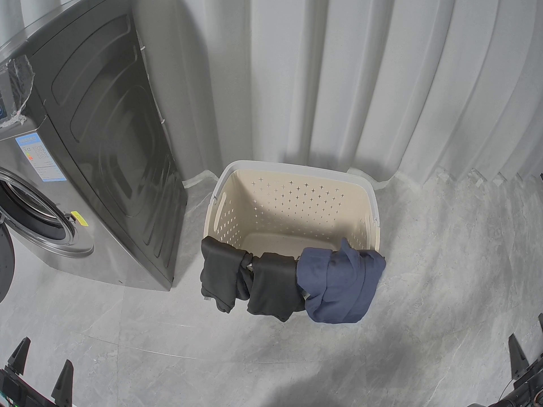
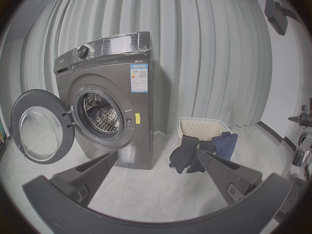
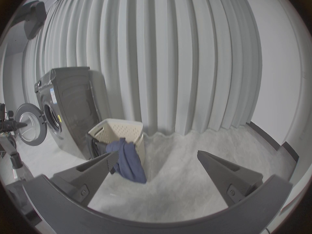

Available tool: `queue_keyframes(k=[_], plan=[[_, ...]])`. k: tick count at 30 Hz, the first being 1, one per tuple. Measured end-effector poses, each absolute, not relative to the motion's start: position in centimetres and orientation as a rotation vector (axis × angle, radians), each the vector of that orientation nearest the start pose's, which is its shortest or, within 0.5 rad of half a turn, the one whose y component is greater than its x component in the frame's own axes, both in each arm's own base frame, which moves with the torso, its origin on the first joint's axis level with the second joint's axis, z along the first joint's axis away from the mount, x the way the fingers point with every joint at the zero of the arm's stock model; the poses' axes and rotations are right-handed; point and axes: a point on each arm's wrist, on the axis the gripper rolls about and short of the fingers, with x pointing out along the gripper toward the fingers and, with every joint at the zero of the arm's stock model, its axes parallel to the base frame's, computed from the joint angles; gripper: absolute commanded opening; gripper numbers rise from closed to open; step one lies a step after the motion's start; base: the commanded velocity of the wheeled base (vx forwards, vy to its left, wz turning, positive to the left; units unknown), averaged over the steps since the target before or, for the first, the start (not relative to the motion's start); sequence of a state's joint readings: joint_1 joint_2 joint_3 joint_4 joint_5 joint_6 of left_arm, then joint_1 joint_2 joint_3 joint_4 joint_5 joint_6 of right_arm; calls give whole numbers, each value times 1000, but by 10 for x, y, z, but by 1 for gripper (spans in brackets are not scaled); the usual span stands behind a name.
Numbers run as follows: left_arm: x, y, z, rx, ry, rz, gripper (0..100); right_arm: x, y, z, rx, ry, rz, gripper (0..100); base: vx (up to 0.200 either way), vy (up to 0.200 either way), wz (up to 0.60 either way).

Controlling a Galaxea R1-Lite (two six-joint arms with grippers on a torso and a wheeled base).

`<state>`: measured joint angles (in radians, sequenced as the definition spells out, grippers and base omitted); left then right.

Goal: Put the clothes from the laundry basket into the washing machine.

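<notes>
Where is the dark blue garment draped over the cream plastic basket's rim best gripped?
Probably the bunched fold of the dark blue garment atop the near rim of the cream plastic laundry basket, from above on the near side: most cloth hangs outside there.

— Position of the laundry basket (image 1: 294,169)?
— It is recorded on the grey floor (image 1: 447,289), just right of the washing machine (image 1: 107,142) and backed against the white curtain (image 1: 339,57).

— Clothes?
— Black clothes (image 1: 254,284) and a blue garment (image 1: 339,289) are draped side by side over the near rim, touching and hanging down outside.

— Machine?
— Its round opening is seen at the far left.

— Left gripper (image 1: 42,364)?
— It is noted low at the near left with its fingers spread, well apart from the basket.
</notes>
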<state>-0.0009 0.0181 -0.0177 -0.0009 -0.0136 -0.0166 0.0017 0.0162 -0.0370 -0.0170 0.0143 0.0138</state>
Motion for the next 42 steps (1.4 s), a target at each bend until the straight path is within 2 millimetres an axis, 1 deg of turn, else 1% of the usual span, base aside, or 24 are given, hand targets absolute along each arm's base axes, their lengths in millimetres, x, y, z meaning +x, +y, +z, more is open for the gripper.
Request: queue_keyframes(k=[2, 5, 9, 12, 15, 21, 22, 26, 27, 32, 35, 42], plan=[[-23, 0, 81, -16, 0, -14, 100, -28, 0, 100, 21, -77, 21, 100, 0, 0, 0], [-23, 0, 81, -16, 0, -13, 100, -31, 1, 115, 27, -91, 32, 100, 0, 0, 0], [-23, 0, 81, -16, 0, -13, 100, -22, 1, 123, 41, -6, 60, 100, 0, 0, 0], [-23, 0, 81, -16, 0, -14, 100, -8, 2, 127, 52, 106, 71, 100, -200, 200, 0], [-23, 0, 81, -16, 0, -14, 100, 9, 2, 131, 60, 197, 76, 100, 0, 0, 0], [-23, 0, 81, -15, 0, -14, 100, 50, 2, 138, 72, 351, 87, 100, 0, 0, 0], [-23, 0, 81, -15, 1, -13, 100, 60, 3, 138, 75, 376, 92, 100, 0, 0, 0], [-23, 0, 81, -15, 1, -14, 100, 91, 6, 134, 90, 468, 115, 100, 0, 0, 0], [-23, 0, 81, -15, 1, -13, 100, 96, 7, 132, 96, 486, 121, 100, 0, 0, 0], [-23, 0, 81, -15, 0, -14, 100, 129, 22, 121, 139, 574, 202, 100, 0, 0, 0], [-23, 0, 81, -16, 0, -14, 100, 143, 32, 115, 148, 608, 240, 100, 0, 0, 0], [-23, 0, 81, -16, 0, -13, 100, 169, 49, 98, 138, 656, 288, 100, 0, 0, 0]])
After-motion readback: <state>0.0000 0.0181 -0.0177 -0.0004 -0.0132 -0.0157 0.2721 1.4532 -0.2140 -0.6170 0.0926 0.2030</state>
